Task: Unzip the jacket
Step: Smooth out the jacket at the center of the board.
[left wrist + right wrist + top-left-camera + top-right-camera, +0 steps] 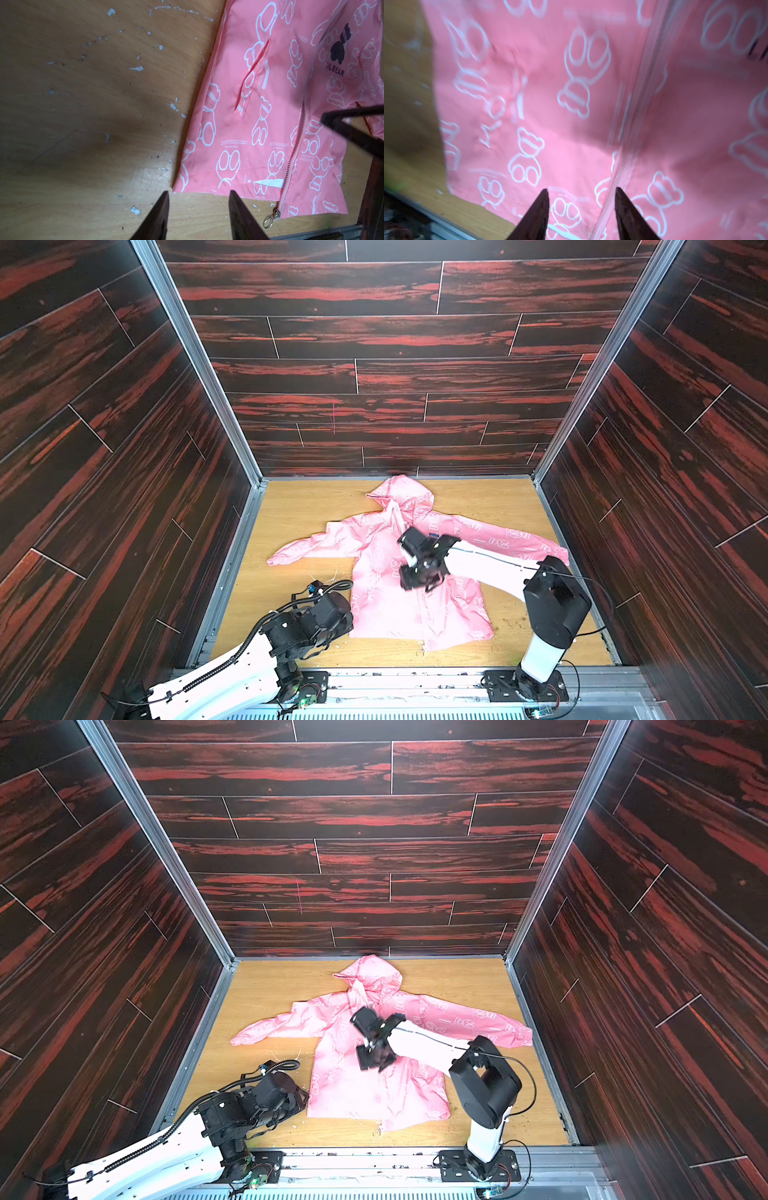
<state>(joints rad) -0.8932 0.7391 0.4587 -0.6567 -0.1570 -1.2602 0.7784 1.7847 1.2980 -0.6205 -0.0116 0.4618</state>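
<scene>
Wooden desk (291, 510) carries the pink jacket (386, 605), hood farthest from us. Jaws of our left arm (224, 672) stand apart, empty, just beside the hem; the zipper pull (270, 218) lies nearest them, zipper (299, 135) running hoodward. On our right arm (482, 562), jaws gape empty above the front.

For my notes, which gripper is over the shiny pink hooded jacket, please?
The right gripper, open above the jacket's zipper; the left gripper hangs beside the hem, over wooden tabletop.
</scene>
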